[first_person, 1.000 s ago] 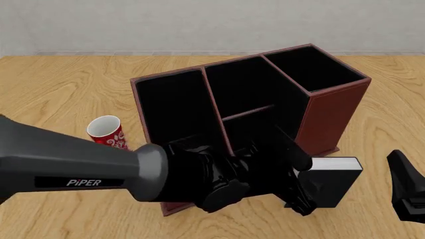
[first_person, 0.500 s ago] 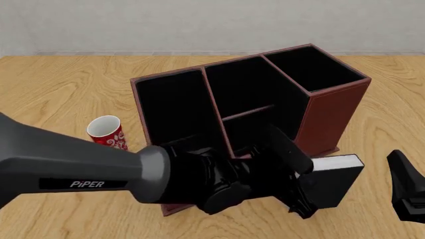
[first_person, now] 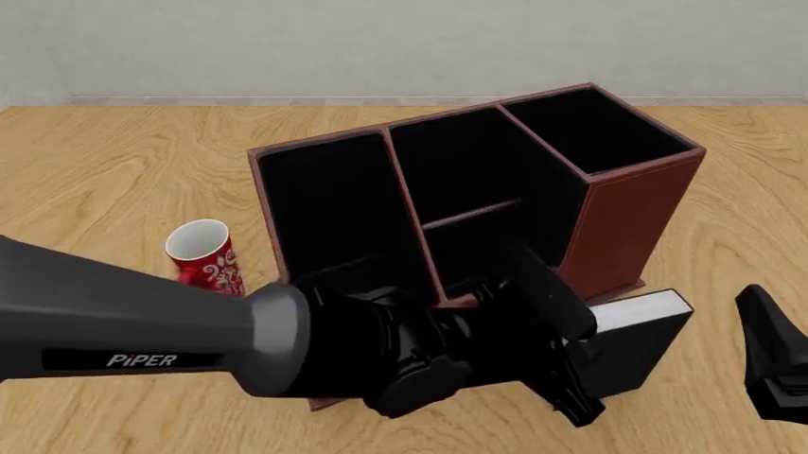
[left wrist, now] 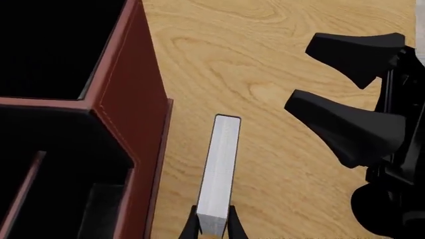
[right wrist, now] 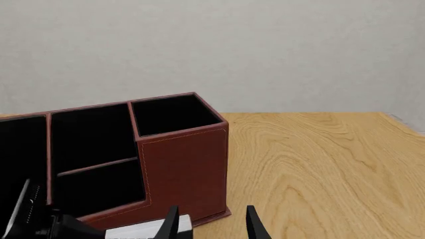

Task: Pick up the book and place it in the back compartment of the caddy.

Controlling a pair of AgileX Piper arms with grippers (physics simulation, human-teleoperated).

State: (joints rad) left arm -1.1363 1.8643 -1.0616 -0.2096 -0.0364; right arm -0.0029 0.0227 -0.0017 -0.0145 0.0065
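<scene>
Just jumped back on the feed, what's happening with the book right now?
The left gripper is shut on the book, which stands on edge beside the caddy on the table. The right gripper is open and holds nothing. The book is not yet in the back compartment. A red-and-white mug stands on the caddy's other side.

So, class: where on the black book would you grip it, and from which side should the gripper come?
Grip the book across its thin thickness, fingers on the two black covers, as the left gripper does now. It stands on edge beside the caddy, white page block upward, so come from above at the end clear of the caddy wall.
</scene>
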